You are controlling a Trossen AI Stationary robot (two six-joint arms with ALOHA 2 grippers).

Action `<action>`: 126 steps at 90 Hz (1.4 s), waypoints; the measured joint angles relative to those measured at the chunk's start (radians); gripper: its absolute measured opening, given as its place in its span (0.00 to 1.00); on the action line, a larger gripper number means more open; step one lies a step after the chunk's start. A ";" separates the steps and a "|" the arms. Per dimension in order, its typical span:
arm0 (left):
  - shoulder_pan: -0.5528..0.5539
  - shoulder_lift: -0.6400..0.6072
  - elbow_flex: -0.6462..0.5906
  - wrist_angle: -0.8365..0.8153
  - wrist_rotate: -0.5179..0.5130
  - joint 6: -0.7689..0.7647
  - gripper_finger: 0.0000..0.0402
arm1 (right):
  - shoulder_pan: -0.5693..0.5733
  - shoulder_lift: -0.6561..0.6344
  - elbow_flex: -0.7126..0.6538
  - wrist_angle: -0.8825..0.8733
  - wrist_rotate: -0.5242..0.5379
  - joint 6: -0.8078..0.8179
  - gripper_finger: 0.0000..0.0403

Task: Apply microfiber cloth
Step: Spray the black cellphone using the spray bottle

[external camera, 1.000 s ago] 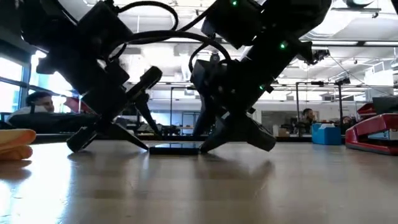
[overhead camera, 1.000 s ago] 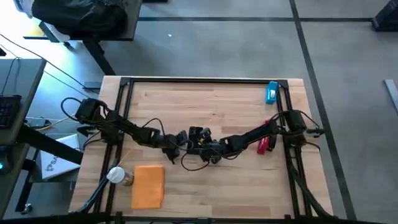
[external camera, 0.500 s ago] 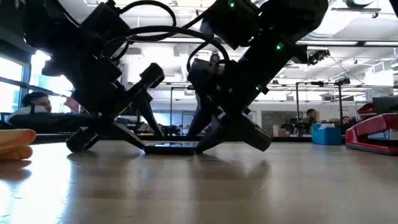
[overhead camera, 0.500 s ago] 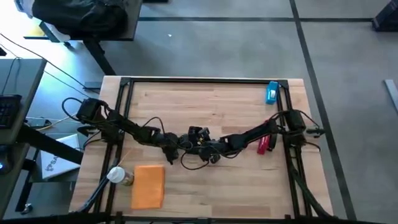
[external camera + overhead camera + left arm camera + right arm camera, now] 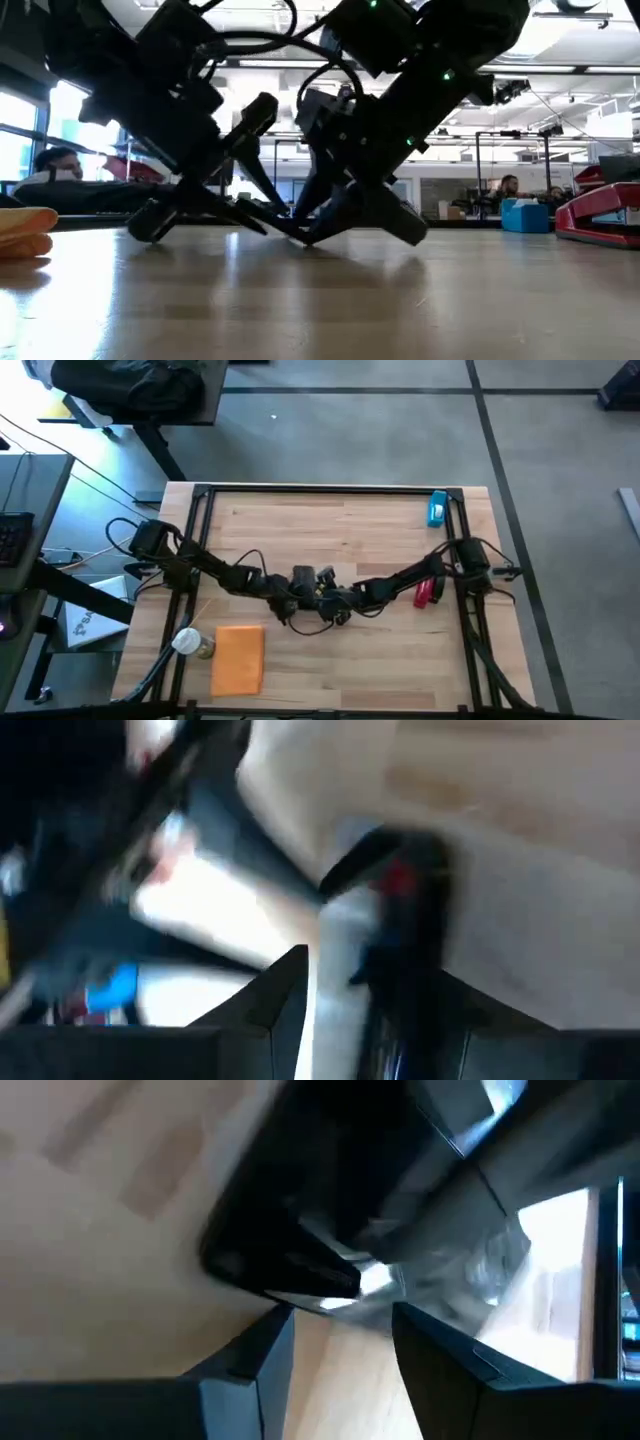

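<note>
An open workshop with ceiling lights and far desks lies beyond the wooden surface (image 5: 340, 530), and a person sits off at one side by the windows. Both arms are bent low at the middle of the surface, and their tips meet almost nose to nose. The left gripper (image 5: 288, 592) and the right gripper (image 5: 330, 598) crowd over one small spot, where the low view shows their dark fingers (image 5: 262, 208) slanting down to the wood from both sides, nearly touching. From here I cannot tell how far either pair of fingers is parted, nor whether they have hold of anything, because the arms hide whatever lies between them. The microfiber cloth (image 5: 239, 659) lies flat near the front edge on the left arm's side, well apart from both grippers and untouched, with a small capped bottle (image 5: 190, 643) just beside its corner. A red stapler (image 5: 425, 592) sits by the right arm, and a blue object (image 5: 437, 509) rests at the far right corner. I judge that the arms are busy at the middle first, perhaps steadying something there, and the cloth is yet to be fetched.
</note>
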 joint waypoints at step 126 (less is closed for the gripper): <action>0.101 -0.396 -0.059 0.288 0.082 -0.912 0.02 | 0.036 -0.611 0.001 -0.270 0.126 0.281 0.35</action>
